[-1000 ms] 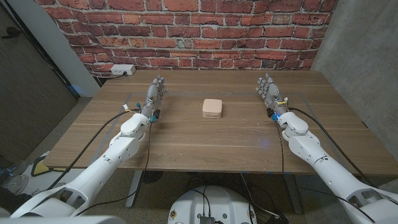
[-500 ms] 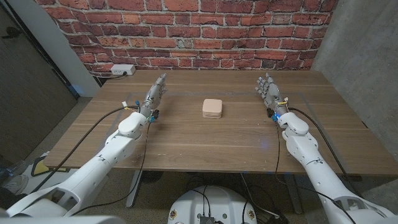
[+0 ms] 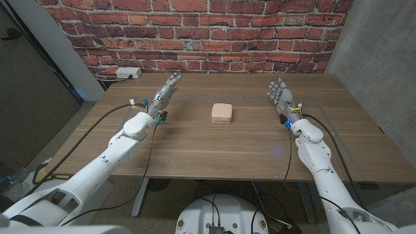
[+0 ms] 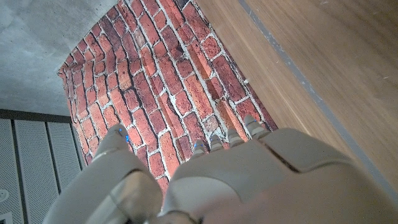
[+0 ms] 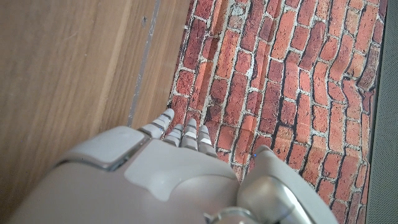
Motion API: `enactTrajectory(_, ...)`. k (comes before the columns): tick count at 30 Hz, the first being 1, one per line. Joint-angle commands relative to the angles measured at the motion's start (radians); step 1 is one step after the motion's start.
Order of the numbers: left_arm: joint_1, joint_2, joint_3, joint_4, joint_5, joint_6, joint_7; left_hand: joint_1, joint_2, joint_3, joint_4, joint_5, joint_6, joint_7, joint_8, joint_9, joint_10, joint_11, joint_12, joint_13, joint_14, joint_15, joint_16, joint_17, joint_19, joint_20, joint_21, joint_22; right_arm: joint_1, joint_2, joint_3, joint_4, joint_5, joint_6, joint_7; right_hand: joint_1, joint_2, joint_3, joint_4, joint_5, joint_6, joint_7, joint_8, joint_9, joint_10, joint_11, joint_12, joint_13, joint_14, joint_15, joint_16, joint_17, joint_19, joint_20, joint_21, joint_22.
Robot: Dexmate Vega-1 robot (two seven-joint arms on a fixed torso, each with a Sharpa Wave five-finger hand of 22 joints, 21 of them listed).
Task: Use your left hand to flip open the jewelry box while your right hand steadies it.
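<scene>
- I see my left hand (image 3: 165,93) out over the wooden table (image 3: 227,140), fingers stretched forward and apart, holding and touching nothing.
- My right hand (image 3: 281,96) stands with fingers spread, gripping nothing.
- The jewelry box (image 3: 222,114) sits closed between my two hands, well apart from each, somewhat nearer the left.
- The brick wall (image 3: 195,32) lies beyond my fingertips.
</scene>
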State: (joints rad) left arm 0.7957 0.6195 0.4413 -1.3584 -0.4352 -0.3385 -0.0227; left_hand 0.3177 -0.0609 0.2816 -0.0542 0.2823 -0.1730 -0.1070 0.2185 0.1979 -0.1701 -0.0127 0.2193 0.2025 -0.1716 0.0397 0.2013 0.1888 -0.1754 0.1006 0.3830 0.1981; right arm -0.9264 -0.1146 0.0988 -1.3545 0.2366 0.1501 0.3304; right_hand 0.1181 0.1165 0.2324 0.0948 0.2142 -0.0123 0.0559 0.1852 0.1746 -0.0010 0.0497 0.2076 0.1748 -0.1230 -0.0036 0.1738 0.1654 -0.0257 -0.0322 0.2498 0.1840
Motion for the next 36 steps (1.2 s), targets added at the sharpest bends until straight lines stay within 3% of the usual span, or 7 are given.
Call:
enactTrajectory(1,-0.042,0.048,0.037,-0.045,0.101,0.025,0.002,0.027,0.005,0.004,-0.016,0.006,-0.193,0.018,0.016,0.003,-0.13,0.017,0.009,0.002,-0.038,0.008,-0.001,0.001,-0.014,-0.015,0.001,0.002,-0.001,0.058,0.059,-0.001,-0.055,-0.007,0.052,0.012,0.012,0.002,-0.006,0.005,0.011,0.006,0.007,0.005,0.013,0.007,0.005,0.006,0.004,0.01,0.007,0.002,0.012,-0.027,-0.004,0.003)
enactTrajectory(11,-0.06,0.106,0.062,-0.139,0.195,0.091,0.02,0.081,0.009,0.011,-0.043,0.009,-0.143,0.037,0.03,0.002,-0.087,0.03,0.023,0.002,-0.022,0.011,0.001,0.0,0.002,-0.02,0.002,0.002,-0.003,0.08,0.079,0.002,-0.067,-0.001,0.078,0.017,0.012,0.003,-0.011,0.003,0.019,0.005,0.009,0.005,0.023,0.009,0.008,0.006,0.012,0.013,0.008,0.002,0.018,-0.025,-0.004,0.003)
enactTrajectory(24,-0.093,0.173,0.092,-0.254,0.304,0.195,0.015,0.147,0.001,0.017,-0.078,0.015,-0.106,0.062,0.037,0.002,-0.083,0.024,0.02,0.001,-0.02,0.019,-0.002,-0.002,0.02,-0.009,0.002,0.0,-0.009,0.098,0.098,0.004,-0.073,0.009,0.092,0.025,0.011,0.005,-0.018,0.001,0.025,0.004,0.008,0.005,0.037,0.012,0.01,0.006,0.021,0.014,0.007,0.002,0.025,-0.024,-0.007,0.004)
enactTrajectory(36,-0.133,0.194,0.115,-0.295,0.34,0.232,-0.032,0.201,-0.013,0.016,-0.1,0.022,-0.066,0.071,0.045,0.001,-0.043,0.015,0.032,0.001,0.0,0.015,0.002,-0.003,0.043,0.0,0.004,-0.001,-0.013,0.107,0.107,0.001,-0.077,0.015,0.096,0.029,0.011,0.006,-0.022,-0.001,0.027,0.004,0.007,0.005,0.042,0.013,0.01,0.006,0.024,0.016,0.006,0.003,0.028,-0.024,-0.009,0.004)
